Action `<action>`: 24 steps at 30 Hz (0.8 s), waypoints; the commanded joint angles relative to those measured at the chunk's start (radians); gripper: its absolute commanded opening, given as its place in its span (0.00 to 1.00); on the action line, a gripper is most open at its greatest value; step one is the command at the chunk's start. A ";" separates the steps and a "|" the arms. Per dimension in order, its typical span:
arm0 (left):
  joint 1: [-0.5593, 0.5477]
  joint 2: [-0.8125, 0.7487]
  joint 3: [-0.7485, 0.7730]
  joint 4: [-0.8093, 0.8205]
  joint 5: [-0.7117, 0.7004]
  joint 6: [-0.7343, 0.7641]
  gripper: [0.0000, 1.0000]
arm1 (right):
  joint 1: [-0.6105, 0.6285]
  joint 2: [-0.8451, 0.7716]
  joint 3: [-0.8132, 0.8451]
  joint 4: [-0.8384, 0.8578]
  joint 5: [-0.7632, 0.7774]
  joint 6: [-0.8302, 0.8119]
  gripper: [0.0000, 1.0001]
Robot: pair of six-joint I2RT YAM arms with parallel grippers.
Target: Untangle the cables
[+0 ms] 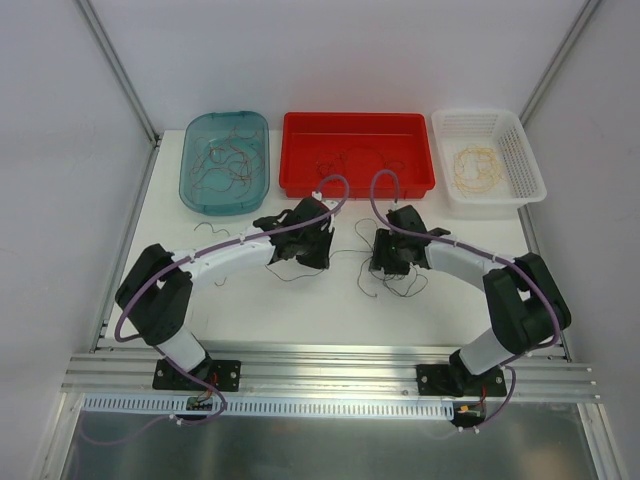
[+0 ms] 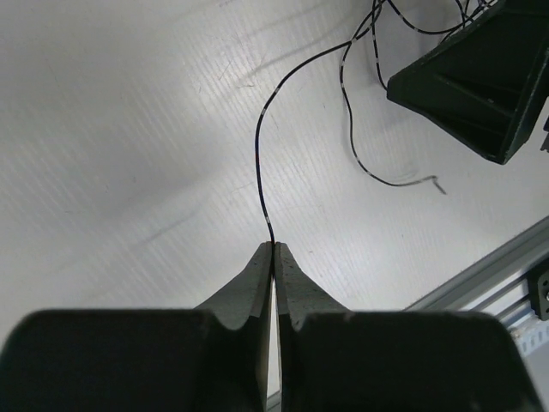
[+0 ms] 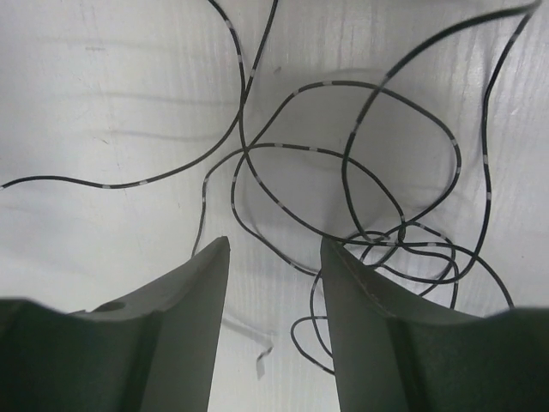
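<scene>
A thin dark cable [image 2: 258,154] with pale marks runs up from the tips of my left gripper [image 2: 274,245], which is shut on it. It leads towards the right gripper's black body [image 2: 480,77]. My right gripper [image 3: 274,245] stands open just above a loopy tangle of dark cables [image 3: 377,239] on the white table, with one loop lying between its fingers. From above, the left gripper [image 1: 318,250] and right gripper [image 1: 385,262] face each other mid-table. A strand [image 1: 350,251] spans the gap between them, and more loops [image 1: 405,288] lie under the right one.
Along the back stand a teal tray [image 1: 190,150] of thin cables, a red tray [image 1: 355,122] of dark cables and a white basket [image 1: 525,165] of yellow ones. A loose cable [image 1: 215,232] lies under the left arm. An aluminium rail [image 1: 330,365] runs along the near edge.
</scene>
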 commanded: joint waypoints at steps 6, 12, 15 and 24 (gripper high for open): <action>0.002 -0.046 -0.003 -0.010 0.081 -0.059 0.00 | 0.023 -0.053 0.003 0.033 -0.029 -0.065 0.50; 0.002 -0.056 0.006 -0.013 0.078 -0.073 0.00 | 0.066 -0.007 0.070 -0.008 0.044 -0.066 0.50; 0.002 -0.066 0.009 -0.016 0.071 -0.073 0.00 | 0.081 0.037 0.095 -0.013 0.090 -0.048 0.48; 0.002 -0.069 0.018 -0.028 0.039 -0.081 0.00 | 0.129 0.151 0.162 -0.062 0.213 -0.038 0.36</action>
